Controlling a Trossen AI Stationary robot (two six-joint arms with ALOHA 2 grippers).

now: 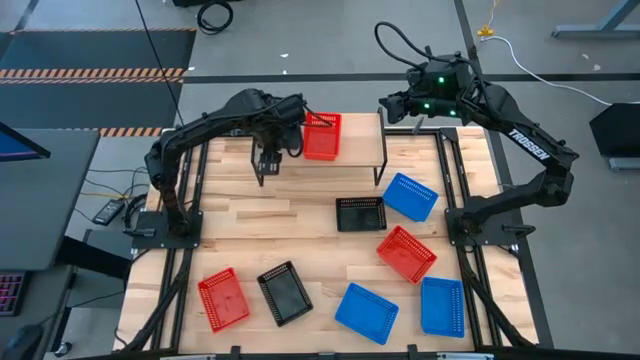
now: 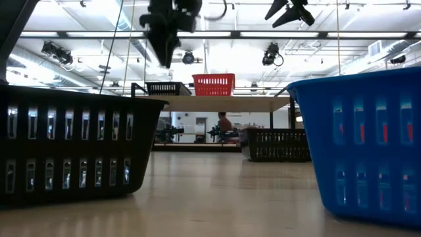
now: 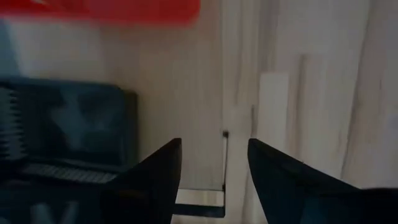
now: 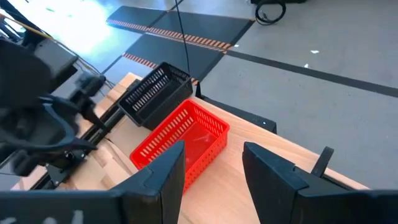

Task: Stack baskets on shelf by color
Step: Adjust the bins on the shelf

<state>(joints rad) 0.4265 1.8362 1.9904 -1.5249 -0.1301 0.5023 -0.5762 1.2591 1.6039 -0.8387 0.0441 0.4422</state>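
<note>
The shelf [image 1: 355, 140] stands at the table's far middle. A red basket [image 1: 321, 136] rests on its top; a black basket [image 4: 155, 93] rests beside it toward the shelf's left end, also in the low view [image 2: 168, 87]. My left gripper [image 1: 268, 157] is open and empty, pointing down above the shelf's left part, next to the black basket [image 3: 62, 124]; it shows in the left wrist view [image 3: 214, 146] and low view [image 2: 164, 41]. My right gripper [image 1: 386, 106] is open and empty, high above the shelf's far right corner, also in the right wrist view [image 4: 214, 149].
On the tabletop lie a black basket [image 1: 360, 213], a blue basket [image 1: 410, 196], a red basket [image 1: 406, 253], two blue baskets [image 1: 441, 305] [image 1: 366, 312], a black basket [image 1: 285, 293] and a red basket [image 1: 222, 298]. Bare wood lies left of centre [image 1: 270, 225].
</note>
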